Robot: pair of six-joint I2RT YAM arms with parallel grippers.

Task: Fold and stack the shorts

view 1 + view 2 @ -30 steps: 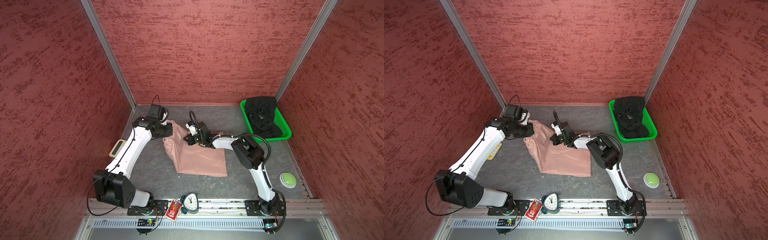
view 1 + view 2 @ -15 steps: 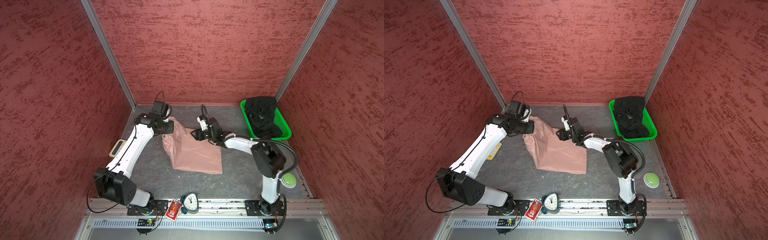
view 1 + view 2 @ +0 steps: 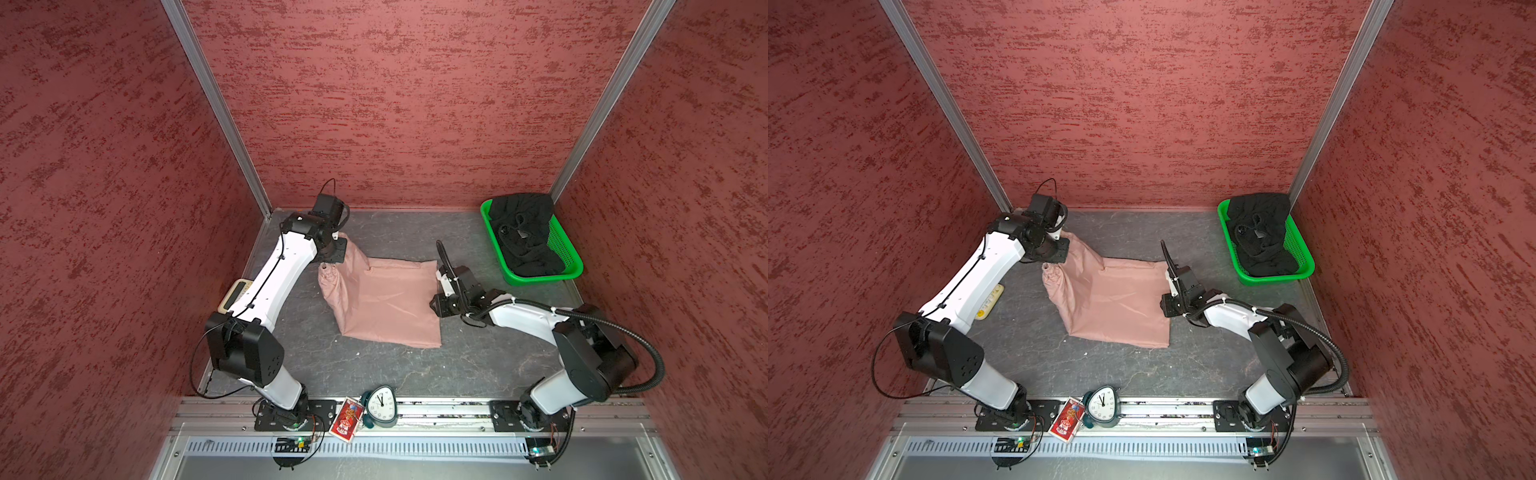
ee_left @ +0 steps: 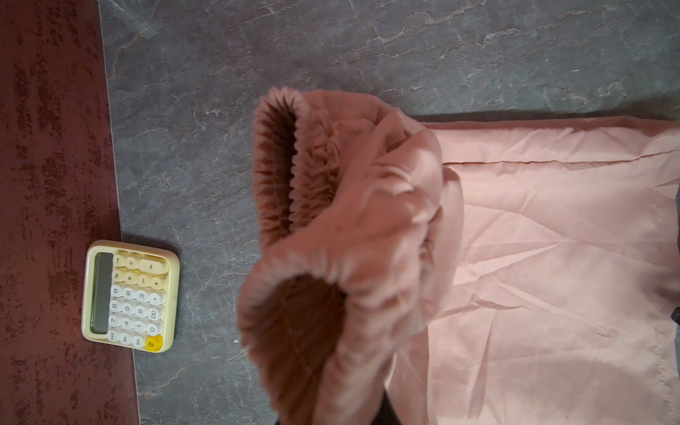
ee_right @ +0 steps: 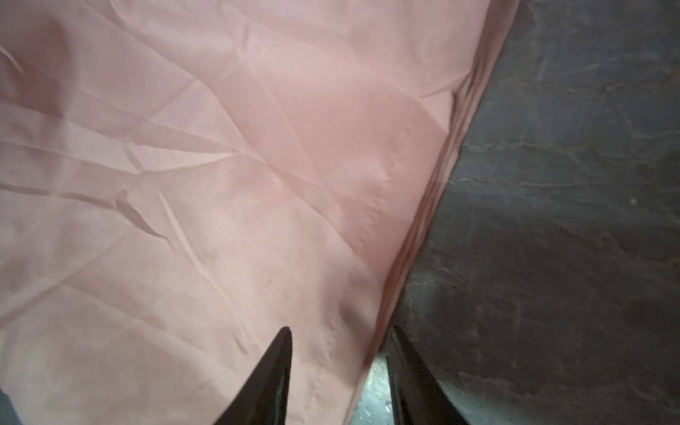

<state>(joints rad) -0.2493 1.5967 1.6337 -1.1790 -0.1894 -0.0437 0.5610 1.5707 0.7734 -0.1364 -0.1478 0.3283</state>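
Shorts update: pink shorts (image 3: 386, 299) lie mostly flat in the middle of the table (image 3: 374, 365), and black shorts (image 3: 525, 237) sit bunched in the green basket (image 3: 540, 276) at the far right corner, so nothing's stacked yet. Left gripper (image 3: 334, 251) is clamped on a corner of the gathered waistband (image 4: 312, 173) and holds it lifted off the table. Right gripper (image 5: 340, 331) is partly open with nothing in it, jaws either side of the hem (image 5: 382, 198) edge. My guess is it's lining up a pinch there. I'd slide one jaw properly under both layers, close firmly, then lift both ends evenly so the fold lands square.
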